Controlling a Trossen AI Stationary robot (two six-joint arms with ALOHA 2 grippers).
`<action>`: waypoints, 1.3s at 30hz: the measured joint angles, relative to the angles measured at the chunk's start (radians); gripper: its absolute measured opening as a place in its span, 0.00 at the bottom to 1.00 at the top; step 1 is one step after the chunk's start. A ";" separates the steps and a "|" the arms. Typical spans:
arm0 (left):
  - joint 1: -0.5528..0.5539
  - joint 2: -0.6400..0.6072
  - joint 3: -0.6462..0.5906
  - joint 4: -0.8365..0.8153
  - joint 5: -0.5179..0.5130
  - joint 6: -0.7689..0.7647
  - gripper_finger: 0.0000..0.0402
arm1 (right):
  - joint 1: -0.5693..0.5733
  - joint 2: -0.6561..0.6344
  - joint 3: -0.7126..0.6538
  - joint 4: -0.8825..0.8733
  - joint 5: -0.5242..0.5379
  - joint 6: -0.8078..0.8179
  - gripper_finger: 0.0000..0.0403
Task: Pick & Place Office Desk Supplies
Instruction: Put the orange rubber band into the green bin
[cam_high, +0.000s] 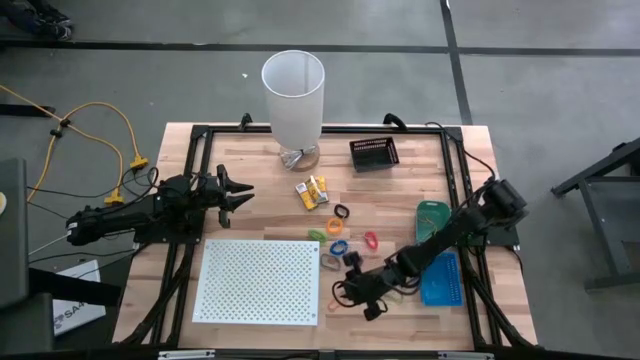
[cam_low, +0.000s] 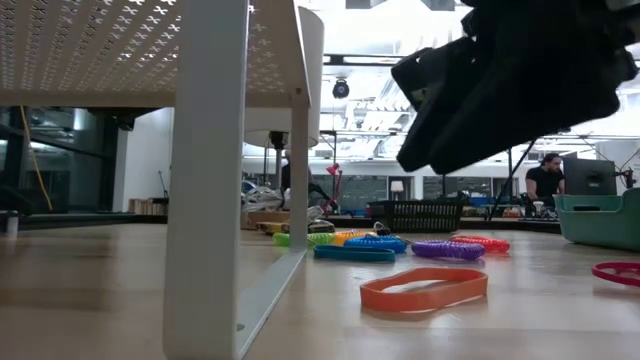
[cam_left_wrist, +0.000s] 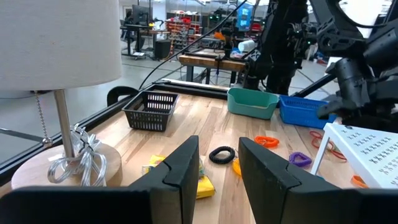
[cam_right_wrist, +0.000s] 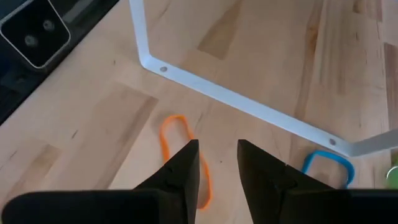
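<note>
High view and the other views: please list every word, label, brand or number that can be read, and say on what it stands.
No text can be read with certainty in any view.
White box off the table's left side: dark print, too small and cut off to read.
Yellow packets on the table: print too small to read.
Room beyond the table, in the low and left wrist views: any signs are too blurred to read.

Robotics lab or workshop: wooden table (cam_high: 400, 185) in black metal frame on grey concrete floor (cam_high: 540, 90), yellow cables (cam_high: 100, 130), workbenches (cam_left_wrist: 214, 62) and equipment behind, seated person (cam_low: 545, 180) at monitor.
</note>
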 joint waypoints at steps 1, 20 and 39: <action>0.000 0.000 0.000 0.000 0.000 0.000 0.27 | 0.000 0.007 0.000 0.012 0.001 0.000 0.24; 0.000 0.000 0.000 0.000 0.000 0.000 0.27 | 0.006 0.102 -0.001 0.071 -0.023 0.018 0.24; 0.000 0.000 0.000 0.001 0.000 0.000 0.27 | 0.005 0.105 0.000 0.090 0.035 0.045 0.24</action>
